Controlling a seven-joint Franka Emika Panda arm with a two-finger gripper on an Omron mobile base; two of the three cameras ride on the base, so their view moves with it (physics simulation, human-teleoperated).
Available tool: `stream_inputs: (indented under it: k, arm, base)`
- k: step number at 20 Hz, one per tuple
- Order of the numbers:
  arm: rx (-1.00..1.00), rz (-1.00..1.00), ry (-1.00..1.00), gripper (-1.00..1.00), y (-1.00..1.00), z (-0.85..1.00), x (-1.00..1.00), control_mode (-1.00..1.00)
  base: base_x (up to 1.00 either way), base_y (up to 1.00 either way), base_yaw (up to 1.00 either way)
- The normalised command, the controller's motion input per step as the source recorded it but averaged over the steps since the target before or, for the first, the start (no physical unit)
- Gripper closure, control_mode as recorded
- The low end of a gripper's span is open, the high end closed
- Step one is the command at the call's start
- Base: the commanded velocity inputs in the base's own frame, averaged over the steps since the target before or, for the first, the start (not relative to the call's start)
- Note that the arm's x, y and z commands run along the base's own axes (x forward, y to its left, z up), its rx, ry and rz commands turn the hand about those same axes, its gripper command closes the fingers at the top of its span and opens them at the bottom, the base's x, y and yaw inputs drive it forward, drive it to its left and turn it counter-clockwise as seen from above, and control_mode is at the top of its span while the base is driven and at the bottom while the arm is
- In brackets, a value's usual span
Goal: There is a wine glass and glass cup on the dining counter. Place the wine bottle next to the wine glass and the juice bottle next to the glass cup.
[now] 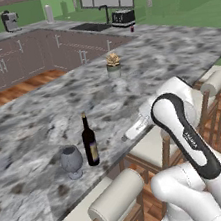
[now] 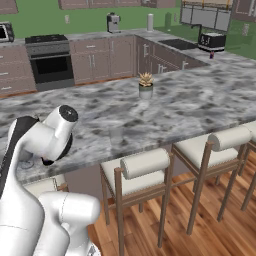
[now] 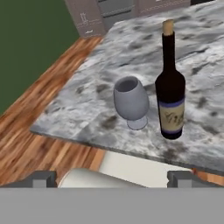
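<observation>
Two things stand close together near the edge of our dining counter (image 1: pixel 34 124): the wine bottle (image 3: pixel 170 96) and the wine glass (image 3: pixel 130 101). Our gripper (image 3: pixel 113 178) is wide open, holding nothing.

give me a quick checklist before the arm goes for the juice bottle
1. Tall dark wine bottle with pale label upright beside the greyish stemmed wine glass on the marbled dining counter: ok.
2. Gripper open, holding nothing: ok.
3. Clear straight glass cup standing on the counter: ok.
4. Small reddish juice bottle located, far off by the black toaster: ok.
5. Juice bottle beside the cup: not ok.
6. Juice bottle within reach: cannot tell.
</observation>
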Motion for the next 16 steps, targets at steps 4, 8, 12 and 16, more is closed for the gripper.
stream_inputs:
  k: [4,8,12,16]
  arm:
    - [-0.13,-0.23,0.18,-1.0,-0.28,0.03,-0.43,-1.0]
    - [-0.17,-0.25,0.14,-1.0,-0.27,0.0,-0.37,-1.0]
    - [-0.17,-0.24,0.15,-1.0,-0.28,0.01,-0.22,-1.0]
    - [-0.16,-0.19,0.18,-1.0,-0.31,0.02,-0.19,-1.0]
  base:
    - [0.0,0.0,0.0]
    - [0.0,0.0,0.0]
    - [0.0,0.0,0.0]
    - [0.0,0.0,0.0]
